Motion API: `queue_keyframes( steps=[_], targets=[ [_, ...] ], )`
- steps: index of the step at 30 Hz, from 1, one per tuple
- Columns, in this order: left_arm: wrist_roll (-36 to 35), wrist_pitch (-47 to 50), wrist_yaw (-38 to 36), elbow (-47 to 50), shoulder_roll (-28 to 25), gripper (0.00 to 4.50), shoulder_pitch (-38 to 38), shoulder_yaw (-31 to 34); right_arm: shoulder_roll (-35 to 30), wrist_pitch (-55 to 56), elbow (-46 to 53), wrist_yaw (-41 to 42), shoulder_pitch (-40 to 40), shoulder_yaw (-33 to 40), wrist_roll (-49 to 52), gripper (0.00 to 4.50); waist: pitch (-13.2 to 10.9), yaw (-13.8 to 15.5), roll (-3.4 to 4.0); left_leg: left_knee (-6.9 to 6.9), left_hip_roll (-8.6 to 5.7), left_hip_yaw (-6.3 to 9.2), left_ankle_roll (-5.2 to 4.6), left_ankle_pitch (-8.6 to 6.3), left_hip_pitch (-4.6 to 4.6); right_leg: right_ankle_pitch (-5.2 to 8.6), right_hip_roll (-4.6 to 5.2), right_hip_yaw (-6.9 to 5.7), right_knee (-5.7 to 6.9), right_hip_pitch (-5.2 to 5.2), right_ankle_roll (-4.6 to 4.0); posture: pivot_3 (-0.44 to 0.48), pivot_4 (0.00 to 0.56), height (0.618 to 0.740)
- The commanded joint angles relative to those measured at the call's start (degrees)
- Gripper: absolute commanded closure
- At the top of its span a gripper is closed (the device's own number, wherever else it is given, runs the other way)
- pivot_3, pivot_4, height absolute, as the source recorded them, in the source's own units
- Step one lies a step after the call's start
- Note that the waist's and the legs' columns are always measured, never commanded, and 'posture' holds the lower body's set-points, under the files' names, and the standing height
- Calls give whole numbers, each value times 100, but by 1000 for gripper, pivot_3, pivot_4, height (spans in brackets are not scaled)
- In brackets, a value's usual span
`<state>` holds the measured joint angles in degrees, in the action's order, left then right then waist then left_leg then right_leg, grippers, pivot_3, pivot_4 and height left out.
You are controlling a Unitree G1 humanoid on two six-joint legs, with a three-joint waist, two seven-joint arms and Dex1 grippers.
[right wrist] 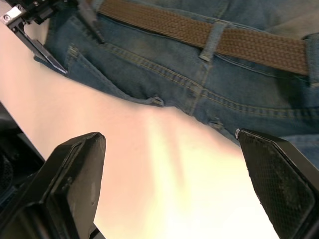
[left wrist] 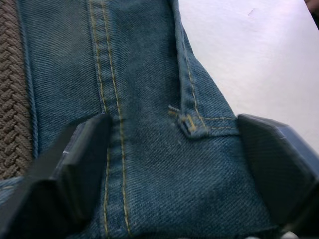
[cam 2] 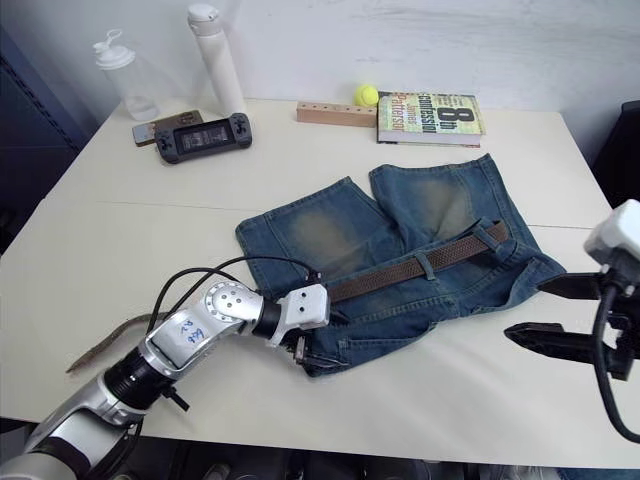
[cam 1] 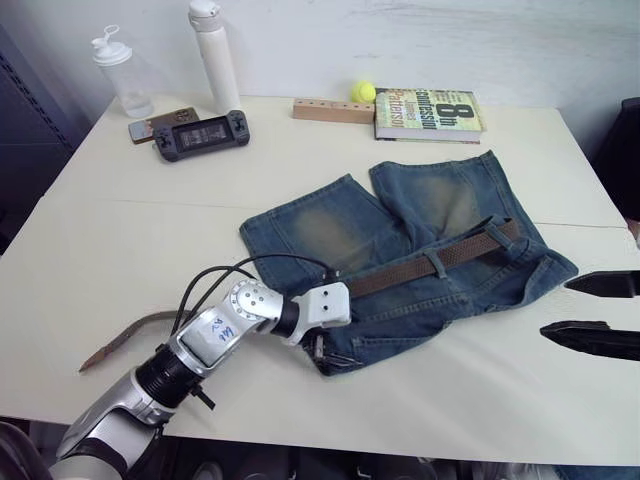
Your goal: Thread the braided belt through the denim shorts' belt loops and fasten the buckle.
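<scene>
This is looking like an office or lab room set up for testing rather than a home — a plain cream rectangular table [cam 1: 120, 230] is standing against a bare, scuffed white wall [cam 1: 400, 40]. Everyday props are lying along its far edge: a tall white insulated bottle [cam 1: 214, 55], a clear plastic bottle [cam 1: 122, 73], a dark handheld game console [cam 1: 200, 133], a yellow tennis ball [cam 1: 363, 91], a drilled wooden block [cam 1: 332, 109] and a green-covered paperback book [cam 1: 428, 114] — an arranged, mixed assortment.

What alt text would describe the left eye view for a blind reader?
Denim shorts lie on a white table, a braided belt threaded along the waistband. The left gripper presses on the shorts' near corner; the right gripper waits open beside them.
</scene>
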<state>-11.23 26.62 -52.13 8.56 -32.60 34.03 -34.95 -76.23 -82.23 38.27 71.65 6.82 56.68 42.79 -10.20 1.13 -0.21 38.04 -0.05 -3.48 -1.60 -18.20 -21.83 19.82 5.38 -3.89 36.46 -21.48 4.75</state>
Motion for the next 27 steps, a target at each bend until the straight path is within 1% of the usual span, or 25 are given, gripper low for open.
queue_keyframes(
  steps=[1, 2, 4, 5, 6, 9, 11, 14, 16, 21, 23, 25, 26, 27],
  targets=[
    [719, -639, -416, -521, -300, 2301, 139, -208, 92, -84, 271, -69, -63, 242, 146, 0, 2, -7, -3, 0, 0, 0, 0, 0, 1, 0, 0, 0, 0, 0, 0, 0, 150, 738],
    [757, -867, -592, -662, -405, 2809, 205, -114, 130, -55, 306, -130, -87, 175, 172, 0, 2, -14, -3, 0, 1, 0, 0, 0, 1, 0, -1, 0, 0, 0, 0, 0, 150, 738],
    [756, -1197, -896, -893, -597, 3613, 284, 90, 178, 12, 315, -222, -127, 51, 223, 0, 2, -34, -3, 0, 1, 0, 1, 1, 5, 0, -1, 1, 1, 0, 0, 0, 150, 738],
    [746, -1315, -1017, -995, -676, 4147, 311, 183, 195, 47, 304, -257, -142, 0, 249, 0, 1, -56, -4, 0, 1, -1, 2, 1, 8, 0, -1, 2, 3, 2, 0, 0, 150, 738],
    [768, -1593, -1222, -1191, -888, 4464, 334, 291, 213, 125, 269, -316, -183, -109, 273, 0, 1, -75, -4, -1, 1, 0, 4, 2, 10, 0, -1, 4, 3, 2, 0, 0, 150, 738],
    [756, -2306, -1682, -1757, -1269, 4464, 392, 584, 239, 324, 161, -453, -312, -405, 332, 0, -2, -157, -9, -5, 1, 0, 6, 3, 27, 2, -3, 16, -1, 4, -4, 0, 150, 738],
    [789, -2861, -1952, -2298, -1510, 4464, 451, 765, 256, 482, 94, -534, -413, -645, 379, 0, -2, -198, -9, -8, 0, 1, 8, 3, 43, 4, -7, 28, 3, 7, -7, 0, 150, 738],
    [426, -3305, -2570, -2926, -1795, 4464, 546, 1228, 250, 711, -24, -626, -578, -1004, 429, 0, -5, -279, -15, -13, 0, 2, 11, 3, 51, 5, -7, 31, 8, 6, -9, 0, 150, 738],
    [386, -3634, -2903, -3278, -1990, 4464, 663, 1463, 191, 869, -127, -647, -637, -1207, 405, 0, -6, -294, -17, -13, 1, 1, 12, 2, 51, 5, -7, 35, 11, 1, -9, 0, 150, 738],
    [414, -3929, -3178, -3872, -2164, 4464, 830, 1868, 117, 1173, -365, -769, -847, -1650, 372, 0, -10, -256, -23, -11, -2, 5, 9, 0, 40, 5, -2, 31, 15, -6, -9, 0, 150, 738],
    [352, -3816, -3276, -3847, -2226, 4464, 723, 1995, 118, 1413, -445, -877, -927, -1939, 242, 0, -11, -260, -24, -10, -3, 8, 6, -2, 35, 4, 1, 30, 31, -8, -8, 0, 150, 738],
    [200, -3507, -3352, -3690, -2233, 3757, 602, 2127, 97, 1552, -541, -939, -1003, -2172, 188, 0, -12, -259, -26, -8, -4, 9, 4, -3, 32, 4, 2, 28, 33, -8, -8, 0, 150, 738],
    [182, -3389, -3358, -3648, -2245, 3500, 571, 2177, 78, 1579, -586, -945, -1058, -2271, 216, 0, -12, -265, -26, -7, -5, 9, 3, -4, 31, 4, 2, 27, 33, -8, -7, 0, 150, 738],
    [186, -3301, -3368, -3625, -2292, 3071, 548, 2237, 60, 1589, -627, -933, -1125, -2375, 261, 0, -12, -270, -26, -7, -5, 9, 2, -4, 31, 4, 3, 27, 33, -8, -7, 0, 150, 738]
  ],
)
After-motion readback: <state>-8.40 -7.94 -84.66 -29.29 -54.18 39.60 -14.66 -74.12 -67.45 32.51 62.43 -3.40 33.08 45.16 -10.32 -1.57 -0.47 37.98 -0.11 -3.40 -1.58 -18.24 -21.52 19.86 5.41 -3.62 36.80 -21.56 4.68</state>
